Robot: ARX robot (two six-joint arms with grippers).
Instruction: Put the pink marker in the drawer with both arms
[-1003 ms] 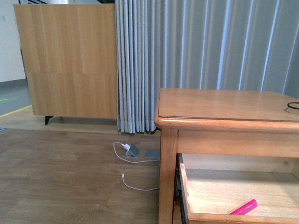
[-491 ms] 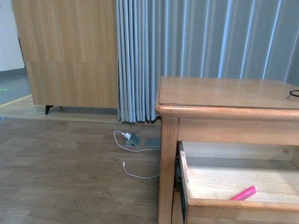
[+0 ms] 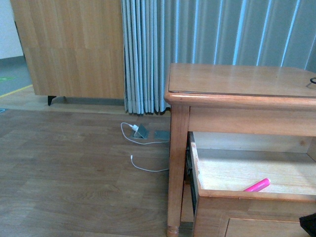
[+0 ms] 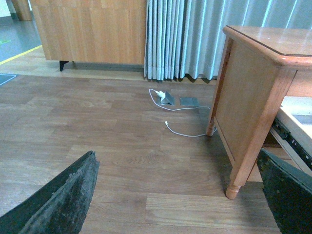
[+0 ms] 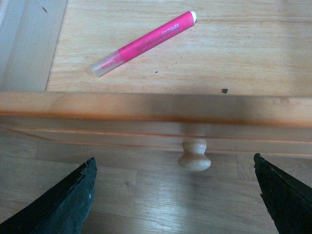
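A short, bright pink marker (image 5: 146, 43) with a paler, see-through cap end lies flat and askew on the bare board bottom of the honey-coloured wooden nightstand's (image 3: 237, 81) pulled-out upper drawer (image 5: 146, 105). It is near the drawer's front wall and touches nothing else. Just outside that front wall, the right arm's black gripper (image 5: 173, 163) hangs with its flat jaws spread wide to either side of the drawer's round pale wooden knob (image 5: 194, 157), neither jaw touching it. The left arm's black gripper (image 4: 175, 161) is off the nightstand's left side. Its jaws are likewise wide apart and hold nothing, with brown wood-plank floor (image 4: 97, 122) and the nightstand's front left leg showing between them. A thin white cable (image 3: 143, 165) trails across the floor beside the nightstand's left leg, and pleated grey curtains (image 3: 222, 29) hang behind the nightstand.
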